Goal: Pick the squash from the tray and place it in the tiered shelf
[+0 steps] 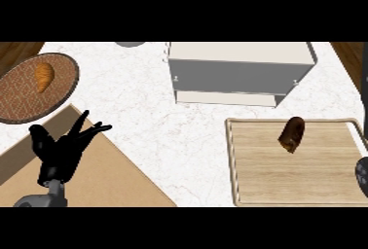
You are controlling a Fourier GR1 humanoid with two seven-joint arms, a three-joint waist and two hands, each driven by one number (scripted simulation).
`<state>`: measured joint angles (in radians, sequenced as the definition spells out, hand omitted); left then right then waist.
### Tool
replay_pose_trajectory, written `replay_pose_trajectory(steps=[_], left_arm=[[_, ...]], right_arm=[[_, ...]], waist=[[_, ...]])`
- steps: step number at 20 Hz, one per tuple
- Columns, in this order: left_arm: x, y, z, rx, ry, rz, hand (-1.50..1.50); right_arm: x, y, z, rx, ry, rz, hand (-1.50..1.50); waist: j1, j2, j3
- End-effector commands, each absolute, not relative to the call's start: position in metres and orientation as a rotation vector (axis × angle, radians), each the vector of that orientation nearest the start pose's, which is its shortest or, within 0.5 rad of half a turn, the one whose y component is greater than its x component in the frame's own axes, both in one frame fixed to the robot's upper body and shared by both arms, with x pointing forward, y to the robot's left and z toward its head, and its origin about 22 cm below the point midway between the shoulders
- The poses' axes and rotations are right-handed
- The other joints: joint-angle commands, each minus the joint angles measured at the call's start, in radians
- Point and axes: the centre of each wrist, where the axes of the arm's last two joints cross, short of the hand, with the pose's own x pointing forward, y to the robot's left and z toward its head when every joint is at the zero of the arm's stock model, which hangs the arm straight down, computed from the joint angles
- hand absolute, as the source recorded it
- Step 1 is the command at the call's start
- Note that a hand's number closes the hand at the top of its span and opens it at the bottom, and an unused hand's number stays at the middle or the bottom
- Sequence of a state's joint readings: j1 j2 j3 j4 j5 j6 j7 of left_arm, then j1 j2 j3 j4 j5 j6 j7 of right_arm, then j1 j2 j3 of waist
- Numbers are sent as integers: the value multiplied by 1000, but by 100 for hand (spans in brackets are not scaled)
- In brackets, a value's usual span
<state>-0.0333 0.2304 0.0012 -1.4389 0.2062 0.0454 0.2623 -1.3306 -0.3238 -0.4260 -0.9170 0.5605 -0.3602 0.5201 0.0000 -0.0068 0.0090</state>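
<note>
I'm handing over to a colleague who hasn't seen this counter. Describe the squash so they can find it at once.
Look at the wooden tray on the counter's right side, in front of the white tiered shelf. The squash lies near the tray's far edge and is the only thing on it. It is dark brown and elongated, unlike the orange item on the round woven plate far left.

The left hand [59, 146] is black with slender fingers (grey forearm [39, 199] below).
</note>
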Motion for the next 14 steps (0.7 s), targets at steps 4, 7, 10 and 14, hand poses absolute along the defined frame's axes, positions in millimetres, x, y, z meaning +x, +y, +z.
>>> replay_pose_trajectory(steps=[4,7,10,14], left_arm=[[229,296,-34,107,-1110,53,0],[235,300,-28,106,-1105,63,0],[240,287,-22,94,-1105,56,0],[236,300,-30,104,-1100,63,0]], right_arm=[[409,-300,353,-758,-1681,-538,-150],[394,-326,337,-689,-1684,-560,-150],[376,-370,334,-694,-1676,-528,-150],[352,-395,345,-663,-1698,-469,-150]], waist=[[-10,4,-9],[-16,2,-8],[-14,4,-8],[-12,4,-9]])
